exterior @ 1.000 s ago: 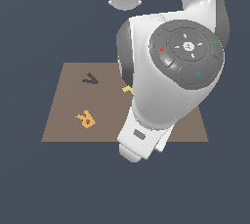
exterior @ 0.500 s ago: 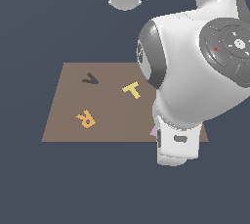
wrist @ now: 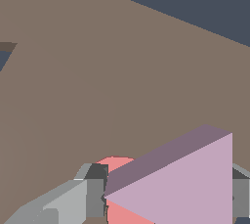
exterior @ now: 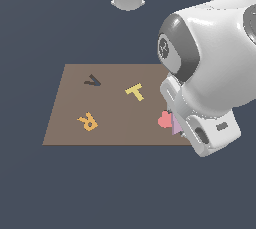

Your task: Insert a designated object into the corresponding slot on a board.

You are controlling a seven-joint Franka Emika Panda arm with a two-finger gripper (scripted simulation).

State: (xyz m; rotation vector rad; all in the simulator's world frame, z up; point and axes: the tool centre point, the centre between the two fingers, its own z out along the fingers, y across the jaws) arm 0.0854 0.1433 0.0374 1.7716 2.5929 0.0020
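Two fingers [wrist: 93, 193] straddle the lilac triangle [wrist: 185, 184], gripping it, beside the red heart [exterior: 164, 119] at the board [exterior: 115, 118] edge. Keep hold of it, then carry it toward the dark slot [exterior: 92, 80].

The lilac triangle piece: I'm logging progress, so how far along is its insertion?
Nothing is inserted yet. The gripper straddles the pale lilac triangle piece beside the red-pink heart; the jaws are closed on it. Carrying it to the dark triangular slot on the brown board remains.
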